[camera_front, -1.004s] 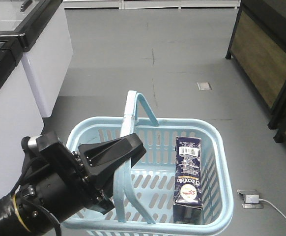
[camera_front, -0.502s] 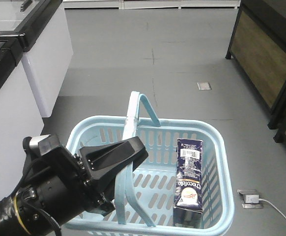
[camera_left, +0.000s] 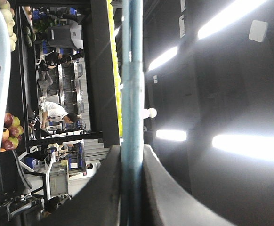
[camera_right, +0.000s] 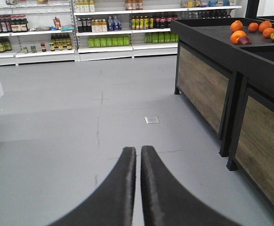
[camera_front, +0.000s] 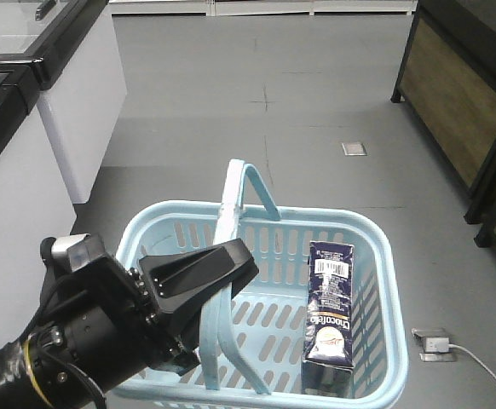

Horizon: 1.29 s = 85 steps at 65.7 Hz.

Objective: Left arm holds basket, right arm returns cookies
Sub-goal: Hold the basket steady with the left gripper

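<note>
Low in front view, over grey floor (camera_front: 316, 102): left gripper (camera_front: 218, 268) clamped on hoop handle (camera_front: 231, 192) of blue basket (camera_front: 395, 341). Wrist view: fingers (camera_left: 106, 188) pressed against both sides of handle bar. Cookie box (camera_front: 329, 317) inside basket, right half, close to right wall, barcode end toward far wall. Right gripper (camera_right: 137, 155) above floor, fingers nearly together, thin slit between, nothing held. Dark fruit stand (camera_right: 212, 47) to its right.

Grey floor (camera_front: 231, 102) between white freezer cabinet (camera_front: 82, 111) and dark wood-panelled display stands (camera_right: 203, 89). Bottle-lined white shelving (camera_right: 108, 48) at the back, oranges (camera_right: 244, 34) atop one stand.
</note>
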Available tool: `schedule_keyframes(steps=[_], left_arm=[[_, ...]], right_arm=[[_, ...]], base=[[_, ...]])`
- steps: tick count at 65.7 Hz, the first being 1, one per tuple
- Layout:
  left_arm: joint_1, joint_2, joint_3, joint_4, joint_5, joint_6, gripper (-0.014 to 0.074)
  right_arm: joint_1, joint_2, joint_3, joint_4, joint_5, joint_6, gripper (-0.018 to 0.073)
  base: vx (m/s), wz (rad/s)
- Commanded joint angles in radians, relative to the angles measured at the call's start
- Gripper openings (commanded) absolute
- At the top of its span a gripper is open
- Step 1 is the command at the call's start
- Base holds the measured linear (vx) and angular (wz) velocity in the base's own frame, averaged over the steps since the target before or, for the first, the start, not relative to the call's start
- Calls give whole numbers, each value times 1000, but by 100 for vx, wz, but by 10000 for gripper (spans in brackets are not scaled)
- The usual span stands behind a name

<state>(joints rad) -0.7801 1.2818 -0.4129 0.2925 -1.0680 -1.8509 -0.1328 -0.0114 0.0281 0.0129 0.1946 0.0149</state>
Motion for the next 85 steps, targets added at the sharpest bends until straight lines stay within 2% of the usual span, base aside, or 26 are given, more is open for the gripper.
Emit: schedule_keyframes(steps=[1, 85], left_arm=[[-6, -31, -36, -23, -135, 7, -3], [-6, -31, -36, -23, -135, 7, -3]], right_arm=[[-6, -12, 18, -4, -76, -3, -11], [-6, -12, 18, -4, -73, -3, -11]], base=[[0, 0], [4, -1]])
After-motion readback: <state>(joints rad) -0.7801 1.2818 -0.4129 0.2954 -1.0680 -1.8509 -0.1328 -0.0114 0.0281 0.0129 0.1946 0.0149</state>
